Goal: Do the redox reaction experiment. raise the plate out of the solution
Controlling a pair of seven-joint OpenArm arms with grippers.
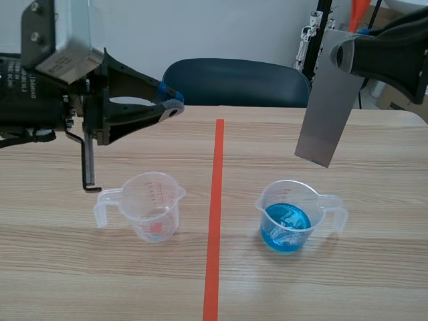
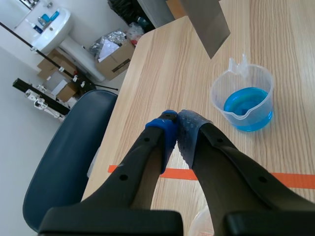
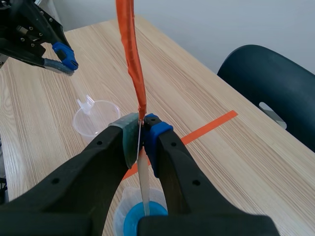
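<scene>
Scene view: hanging the flat, matte grey metal plate [image 1: 328, 114] clear above the translucent plastic measuring cup [image 1: 304, 190] of blue solution [image 1: 286, 227], clamping its top in the right gripper [image 1: 348, 57]; likely risking drips onto the wood-grain table [image 1: 267, 294]. Left wrist view: moving with the left gripper [image 2: 177, 132] pressed together on nothing. Right wrist view: pinching the thin plate edge-on beneath an orange tape tag [image 3: 130, 44]; possibly risking slippage of smooth metal between soft pads.
</scene>
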